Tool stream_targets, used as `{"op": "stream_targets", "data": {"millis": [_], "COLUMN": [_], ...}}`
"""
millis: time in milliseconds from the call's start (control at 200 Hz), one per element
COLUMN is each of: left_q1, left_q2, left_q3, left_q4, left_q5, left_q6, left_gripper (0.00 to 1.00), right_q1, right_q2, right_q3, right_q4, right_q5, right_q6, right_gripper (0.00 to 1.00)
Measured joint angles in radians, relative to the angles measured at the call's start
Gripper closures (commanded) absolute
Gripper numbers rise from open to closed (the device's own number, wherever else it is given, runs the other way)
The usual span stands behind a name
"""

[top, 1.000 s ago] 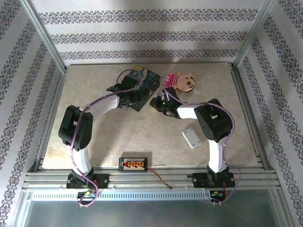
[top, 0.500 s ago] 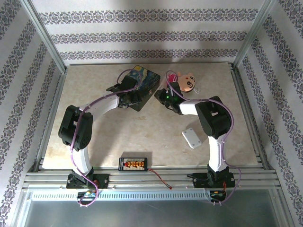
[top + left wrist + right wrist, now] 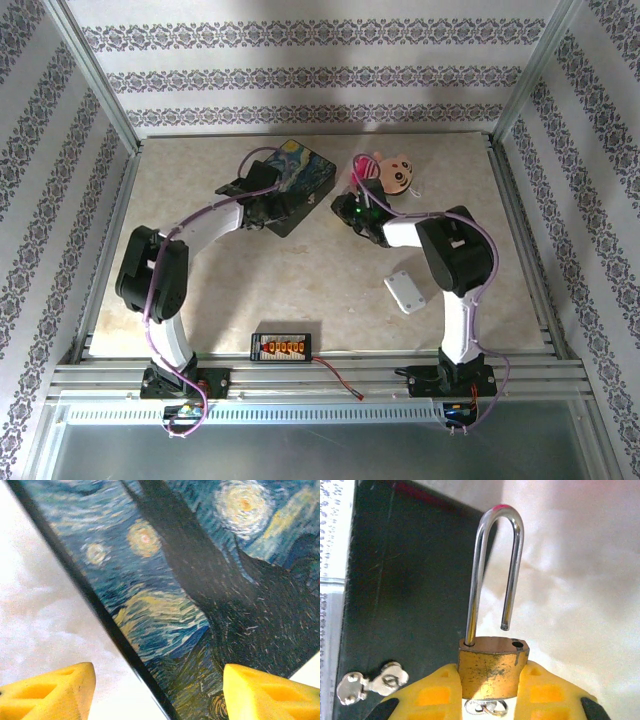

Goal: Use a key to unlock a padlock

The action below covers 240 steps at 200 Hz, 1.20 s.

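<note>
In the right wrist view my right gripper (image 3: pixel 490 695) is shut on the brass padlock (image 3: pixel 492 672), its yellow fingers (image 3: pixel 432 697) pressing both sides of the body. The silvery shackle (image 3: pixel 495 555) stands raised, its free end out of its hole. A silvery key head and ring (image 3: pixel 487 708) show under the padlock body. A small silvery clasp is at the lower left, against a dark surface. From above, the right gripper (image 3: pixel 352 210) is left of the doll. My left gripper (image 3: pixel 160 695) is open over the edge of the painted box (image 3: pixel 190 580).
The Starry Night box (image 3: pixel 300 175) lies at the table's back middle, with the left gripper (image 3: pixel 270 208) at its near edge. A pink plush doll (image 3: pixel 390 172) lies beside it. A white plastic block (image 3: pixel 406 292), a black connector board (image 3: pixel 285 346) and a red-black wire (image 3: pixel 340 378) lie nearer the front.
The right gripper has moved back and to the right, closer to the doll. The left arm's elbow has swung slightly left; its gripper stays at the box.
</note>
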Motion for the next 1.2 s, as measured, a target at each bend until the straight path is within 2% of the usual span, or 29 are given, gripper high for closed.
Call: {"op": "stream_targets", "data": {"millis": [55,240,330,510,550,770,1024,1199], "left_q1": [0.02,0.071,0.104,0.196,0.214,0.283,0.337,0.344], "left_q2": [-0.016,-0.046,-0.055,-0.065,-0.065,-0.006,0.253,0.377], "left_q3": [-0.016,-0.045,-0.054,-0.069,-0.069,0.01,0.206,0.33], "left_q4": [-0.002,-0.006,-0.006,-0.004,-0.002,0.04,0.171,0.272], "left_q5": [0.0,-0.004,0.013,0.064,0.069,0.134,0.375,0.526], "left_q6": [0.006,0.023,0.024,0.011,0.004,-0.024,-0.039,-0.039], "left_gripper": [0.42,0.42,0.35,0.09,0.08,0.07,0.1,0.14], "right_q1": [0.0,0.0,0.005,0.019,0.019,0.026,0.04,0.04], "right_q2": [-0.048,-0.198,-0.265,-0.372,-0.389,-0.406,-0.367,-0.359], "right_q3": [-0.035,-0.105,-0.131,-0.164,-0.164,-0.163,-0.15,-0.14], "right_q4": [-0.032,-0.197,-0.295,-0.461,-0.485,-0.573,-0.644,-0.669], "right_q5": [0.007,0.023,0.043,0.074,0.076,0.075,0.067,0.063], "right_q6": [-0.031,-0.156,-0.221,-0.315,-0.332,-0.413,-0.46,-0.476], "right_gripper": [1.0,1.0,1.0,1.0,1.0,1.0,1.0,1.0]}}
